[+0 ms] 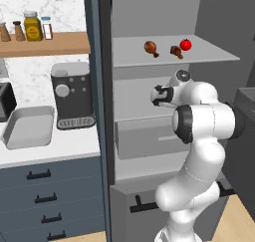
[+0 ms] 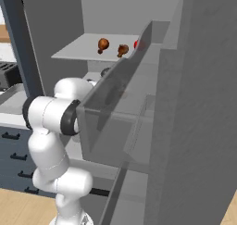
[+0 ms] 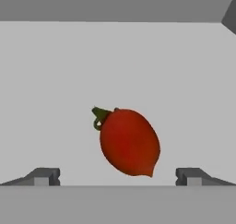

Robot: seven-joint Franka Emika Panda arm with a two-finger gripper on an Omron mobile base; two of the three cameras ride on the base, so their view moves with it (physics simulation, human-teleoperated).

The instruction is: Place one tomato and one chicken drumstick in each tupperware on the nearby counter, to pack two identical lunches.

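While the white arm reaches into the open grey fridge, its two-finger gripper (image 3: 118, 176) has its jaws spread wide and grips nothing; in the hand view the two dark fingertips (image 3: 42, 176) stand far apart at either side of a glossy red tomato with a small green stem (image 3: 129, 142), which lies on a pale grey fridge shelf (image 3: 55, 80) just ahead of them and between their lines, not touched by either. From the left base view the gripper (image 1: 158, 95) points into the fridge below the upper grey shelf (image 1: 129, 54). On that upper shelf lie two small reddish-brown chicken drumsticks, one (image 1: 151, 48) toward the middle and the other (image 1: 176, 51) just beside a second bright-red tomato (image 1: 186, 45) near the shelf's right edge. To the left of the fridge, a shallow light-grey rectangular tupperware tray (image 1: 15, 136) sits on the white worktop (image 1: 74, 146) near its front edge, holding nothing, beside a dark grey coffee machine (image 1: 72, 94).
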